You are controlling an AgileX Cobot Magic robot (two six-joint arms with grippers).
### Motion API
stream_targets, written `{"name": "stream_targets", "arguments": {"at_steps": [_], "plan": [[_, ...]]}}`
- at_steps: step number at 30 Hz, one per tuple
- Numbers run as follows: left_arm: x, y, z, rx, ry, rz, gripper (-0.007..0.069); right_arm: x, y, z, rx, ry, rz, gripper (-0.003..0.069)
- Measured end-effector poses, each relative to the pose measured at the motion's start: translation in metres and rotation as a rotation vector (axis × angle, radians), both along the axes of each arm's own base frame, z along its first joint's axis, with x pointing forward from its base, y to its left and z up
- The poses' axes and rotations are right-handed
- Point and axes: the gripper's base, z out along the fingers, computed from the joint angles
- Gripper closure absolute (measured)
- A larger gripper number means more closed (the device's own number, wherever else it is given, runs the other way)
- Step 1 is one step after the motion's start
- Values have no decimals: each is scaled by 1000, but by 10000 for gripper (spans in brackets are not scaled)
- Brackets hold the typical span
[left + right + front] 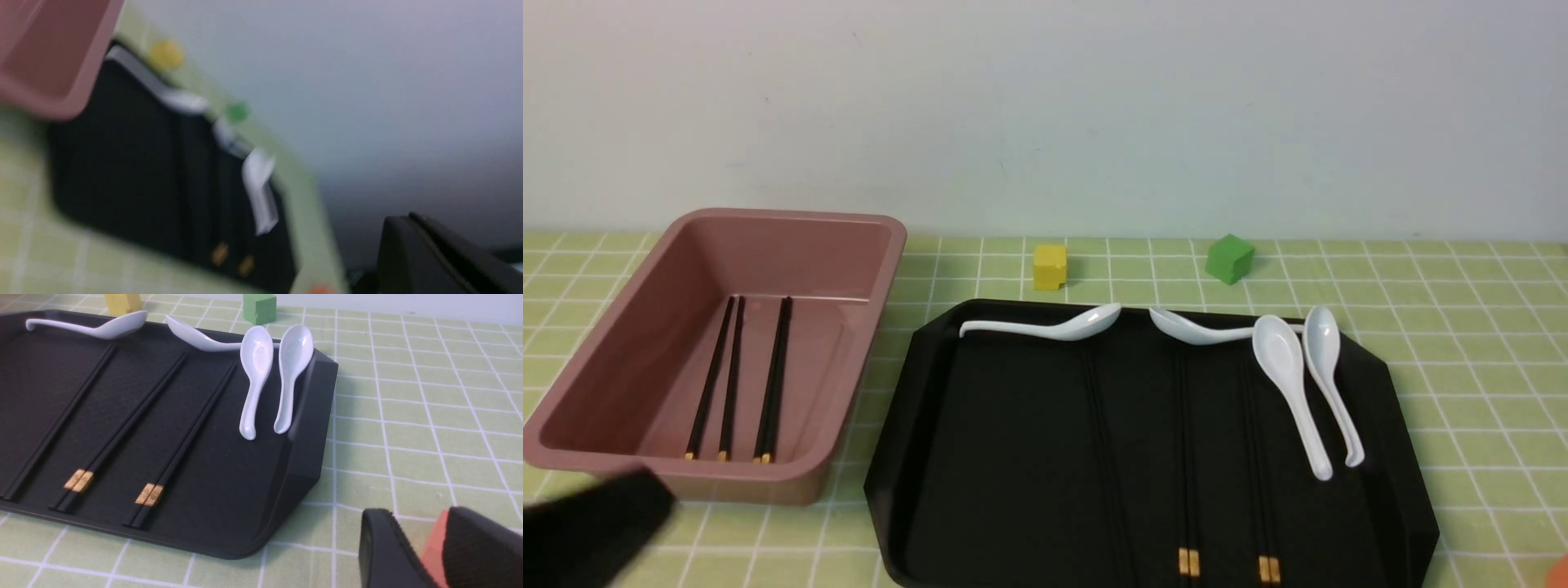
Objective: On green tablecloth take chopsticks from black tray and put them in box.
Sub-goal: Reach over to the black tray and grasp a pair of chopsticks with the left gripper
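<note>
The pink box (pixel 882 269) stands at the left on the green tablecloth (pixel 1462 327). Black chopsticks (pixel 734 376) with gold ends lie lengthwise on its floor. To its right is the black tray (pixel 980 457), where three pairs of chopsticks (pixel 118 433) lie side by side; two pairs show gold bands. My left gripper (pixel 404 218) is shut and empty, and its wrist view is blurred. The left arm (pixel 588 523) is a dark blur in front of the box's near corner. My right gripper (pixel 416 516) is open, low over the cloth beside the tray's near right corner.
Several white spoons (pixel 1286 367) lie along the tray's far side and right part. A yellow cube (pixel 1049 266) and a green cube (pixel 1229 258) stand behind the tray. An orange block (pixel 433 543) shows in the gap between my right gripper's fingers, against one of them.
</note>
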Motion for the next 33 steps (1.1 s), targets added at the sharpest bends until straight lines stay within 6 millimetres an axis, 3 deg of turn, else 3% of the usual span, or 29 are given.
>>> {"name": "stream_targets", "arguments": {"at_steps": [4, 5, 6, 8, 11, 14, 19, 24, 28, 33], "plan": [[36, 0, -24, 388, 556, -288, 637, 0, 0, 0, 0, 0, 0, 419], [35, 1, -23, 405, 560, -292, 637, 0, 0, 0, 0, 0, 0, 419], [57, 7, -30, 505, 712, -324, 637, 0, 0, 0, 0, 0, 0, 419], [79, 7, -34, 533, 779, -314, 637, 0, 0, 0, 0, 0, 0, 419], [103, -10, -32, 500, 769, -316, 637, 0, 0, 0, 0, 0, 0, 419], [122, -46, -24, 453, 706, -324, 637, 0, 0, 0, -1, 0, 0, 419], [142, -107, -15, 472, 591, -328, 637, 0, 0, 0, -1, 0, 0, 419], [160, -146, -11, 500, 562, -311, 629, 0, 0, 0, -1, 0, 0, 419], [184, -184, -21, 542, 577, -307, 543, 0, 0, 0, -1, 0, 0, 419], [216, -222, -51, 589, 609, -313, 389, 0, 0, 0, -1, 0, 0, 419]]}}
